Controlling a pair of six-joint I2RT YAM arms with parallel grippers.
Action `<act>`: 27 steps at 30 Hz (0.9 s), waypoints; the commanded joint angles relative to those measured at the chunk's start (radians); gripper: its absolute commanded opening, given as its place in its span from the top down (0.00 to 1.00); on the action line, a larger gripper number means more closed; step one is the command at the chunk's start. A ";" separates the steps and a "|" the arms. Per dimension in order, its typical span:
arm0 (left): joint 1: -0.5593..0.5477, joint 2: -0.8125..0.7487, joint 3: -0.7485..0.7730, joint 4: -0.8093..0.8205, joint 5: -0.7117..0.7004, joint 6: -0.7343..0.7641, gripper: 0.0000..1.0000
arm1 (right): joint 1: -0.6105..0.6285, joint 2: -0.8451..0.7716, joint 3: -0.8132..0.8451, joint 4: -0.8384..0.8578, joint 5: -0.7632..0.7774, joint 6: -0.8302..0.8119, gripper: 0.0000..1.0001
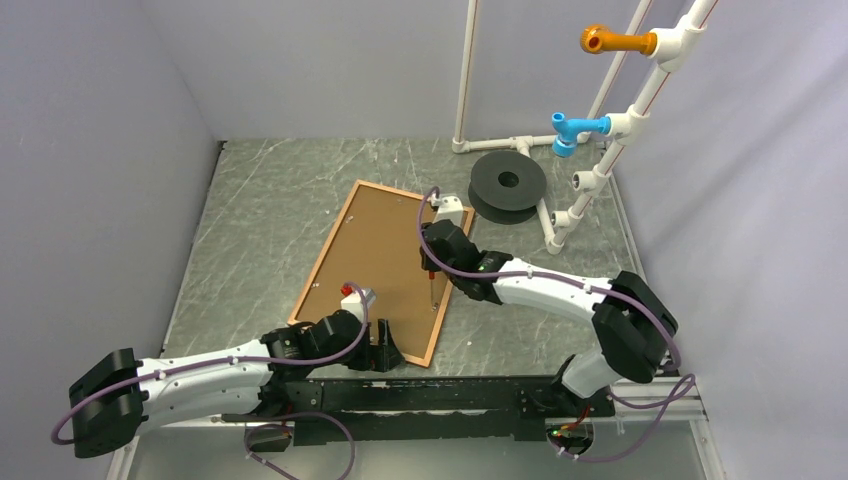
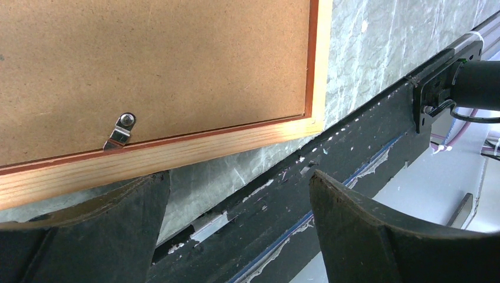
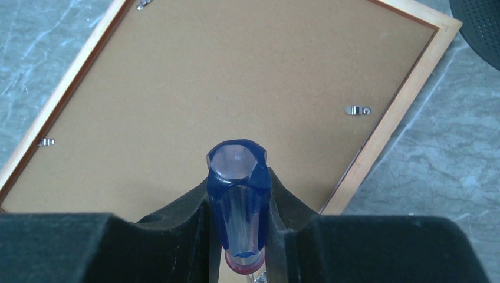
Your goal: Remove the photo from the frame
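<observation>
By the frame's [image 2: 177, 154] near edge, left end effector [image 2: 239, 183] gapes wide; right end effector [image 3: 239, 200] grips a screwdriver [image 3: 237, 165] just inside its right rail.

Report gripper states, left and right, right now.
Left gripper: open, empty, at the frame edge.
Right gripper: shut on a blue-handled screwdriver.

The whole table [image 1: 260, 200] is overlooked from above and behind the arms. The frame [image 1: 324, 252] is shared by all 3 views, seen close by both wrist cameras.
</observation>
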 commanded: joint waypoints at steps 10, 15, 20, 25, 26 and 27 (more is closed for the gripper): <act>0.002 -0.128 0.069 0.028 0.006 0.062 0.08 | -0.014 -0.081 0.091 -0.058 -0.191 0.065 1.00; 0.010 -0.164 0.087 0.176 -0.007 0.107 0.06 | -0.034 -0.217 0.008 -0.026 -0.394 0.229 1.00; 0.014 -0.078 0.144 0.211 -0.045 0.139 0.07 | -0.039 -0.323 -0.088 0.071 -0.504 0.375 1.00; 0.017 -0.016 0.166 0.317 -0.001 0.157 0.13 | -0.039 -0.359 -0.149 0.133 -0.576 0.457 1.00; 0.017 -0.005 0.169 0.329 0.006 0.160 0.16 | -0.039 -0.367 -0.165 0.150 -0.589 0.472 1.00; 0.017 0.003 0.171 0.337 0.011 0.164 0.21 | -0.040 -0.374 -0.184 0.164 -0.600 0.485 1.00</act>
